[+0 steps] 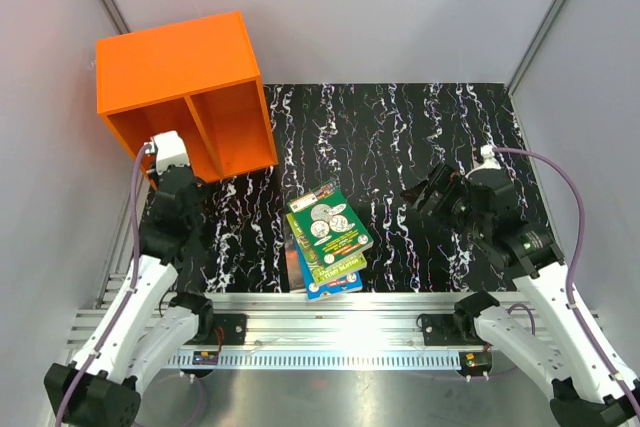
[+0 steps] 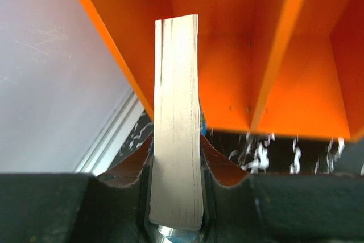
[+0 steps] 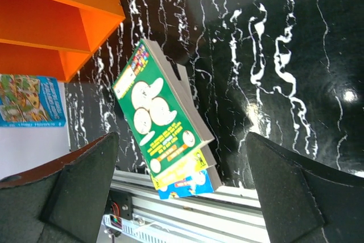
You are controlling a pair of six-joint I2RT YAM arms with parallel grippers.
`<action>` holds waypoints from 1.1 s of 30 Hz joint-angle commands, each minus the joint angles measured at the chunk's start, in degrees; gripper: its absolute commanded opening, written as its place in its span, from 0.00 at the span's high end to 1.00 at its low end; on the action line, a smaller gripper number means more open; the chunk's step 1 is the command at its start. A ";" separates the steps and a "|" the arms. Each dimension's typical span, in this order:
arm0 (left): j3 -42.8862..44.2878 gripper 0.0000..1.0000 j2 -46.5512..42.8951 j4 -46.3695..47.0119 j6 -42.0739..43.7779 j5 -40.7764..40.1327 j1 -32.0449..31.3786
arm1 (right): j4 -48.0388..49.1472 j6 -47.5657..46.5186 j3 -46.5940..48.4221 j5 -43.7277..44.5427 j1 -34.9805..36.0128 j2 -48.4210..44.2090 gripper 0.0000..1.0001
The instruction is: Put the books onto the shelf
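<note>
The black marbled desk (image 1: 440, 137) carries the orange shelf (image 1: 175, 57) at its far left corner, its two compartments opening toward the arms. Near the middle of the near edge lies a fanned stack of paperbacks (image 1: 328, 247), a green-covered book (image 1: 330, 219) on top, yellowish and blue covers peeping out beneath.

One more book (image 2: 177, 83) stands on edge, clamped between the fingers of the left gripper (image 2: 177, 146) by its lower part, page edges facing the wrist camera. It is just in front of the left compartment, left of the central divider (image 2: 273, 55), and not yet inside.

The right gripper (image 3: 182, 138) hangs to the right of the stack with its jaws spread wide, grasping nothing.

These paperbacks look light and thin, likely floppy when pinched at one end, with glossy covers that may slide on each other. The top book's overhanging edge seems the best place to pinch, close to the spine, where it is stiffest.
</note>
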 commanded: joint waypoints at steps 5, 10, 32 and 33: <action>-4.02 1.00 5.30 28.60 -0.63 8.73 8.18 | -4.45 -1.75 2.45 0.65 0.09 -1.96 0.00; -2.09 1.00 11.36 36.33 -1.08 12.52 10.30 | -6.83 -1.84 2.54 0.21 0.09 -2.31 0.01; -2.79 1.00 34.58 64.47 -3.36 25.53 16.18 | -6.56 5.19 -3.44 -1.55 0.09 -4.69 0.05; -1.92 1.00 35.54 65.08 -3.71 25.53 16.18 | -6.65 5.36 -3.62 -1.55 0.09 -5.04 0.04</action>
